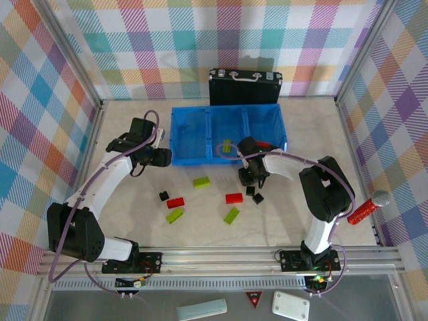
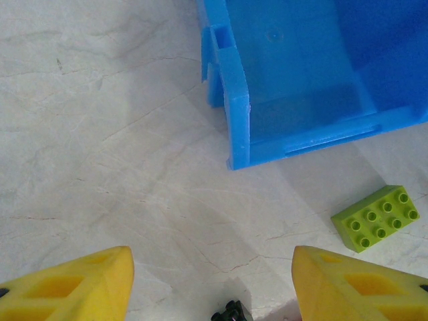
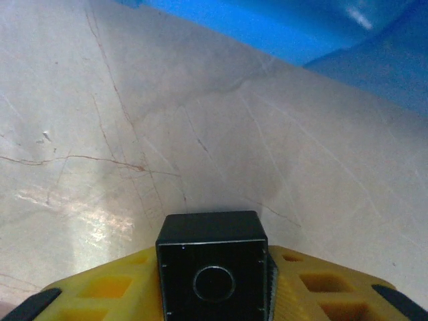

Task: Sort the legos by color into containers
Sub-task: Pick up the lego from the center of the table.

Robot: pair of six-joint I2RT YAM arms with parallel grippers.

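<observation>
Overhead, top cam: right gripper [image 1: 251,179] sits low over the desk [image 1: 281,221], just in front of the blue bin [image 1: 175,134], w/ loose black cubes [image 1: 258,198] close beside it. Left gripper [image 1: 164,157] hovers by the bin's left front corner. Risk, imo: the fingers nudge those neighbours on the lift, or the load drops into the wrong compartment, since a green lego [image 1: 227,144] lies in the middle one. Grip quality can't be judged from up here.

Left wrist cam: fingers [image 2: 73,287] wide apart, nothing between them. A green brick [image 2: 376,217] lies to the right, apart from the bin corner; its studs read clearly here, not overhead.

Right wrist cam: fingers clamped on a black brick [image 3: 212,267]. Can't tell if it's off the desk. It's a small, smooth cube, so it could twist out.
</observation>
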